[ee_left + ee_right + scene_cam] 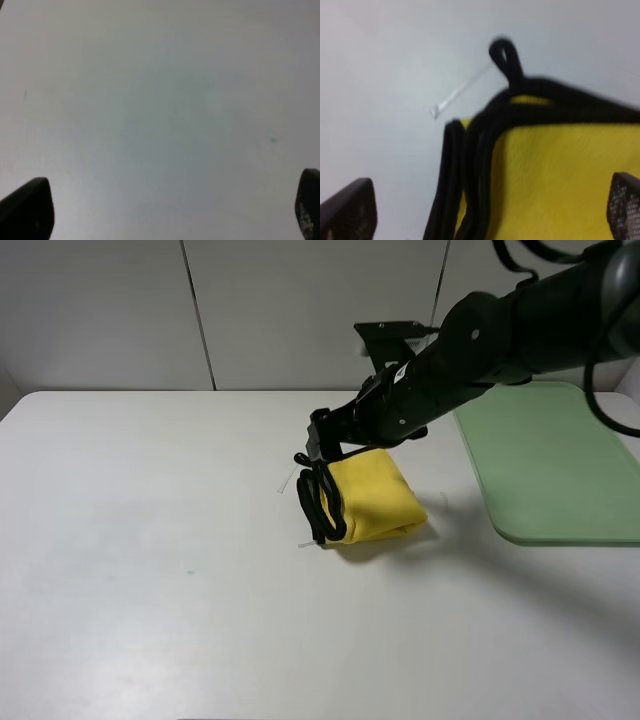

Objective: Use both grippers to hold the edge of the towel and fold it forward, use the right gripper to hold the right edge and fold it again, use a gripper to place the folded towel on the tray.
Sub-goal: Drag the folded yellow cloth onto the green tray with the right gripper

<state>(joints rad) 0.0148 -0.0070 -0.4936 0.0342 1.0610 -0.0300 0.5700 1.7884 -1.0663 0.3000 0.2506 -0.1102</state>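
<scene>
The yellow towel (375, 495) lies folded into a thick bundle near the middle of the white table, its black edge (322, 502) stacked along its left side. My right gripper (322, 445) reaches across from the right and hovers just above that trimmed side, open and holding nothing. In the right wrist view the towel (555, 175), its layered black edge (480, 150) and a small black loop (504, 55) sit between the spread fingertips (347, 210) of the gripper (485, 220). My left gripper (167, 215) is open over bare table. The pale green tray (550, 460) lies at the right.
A thin clear tag strip (462, 92) sticks out from the towel's corner onto the table. The white table (150, 540) stretches left and in front of the towel. A panelled wall stands behind the table.
</scene>
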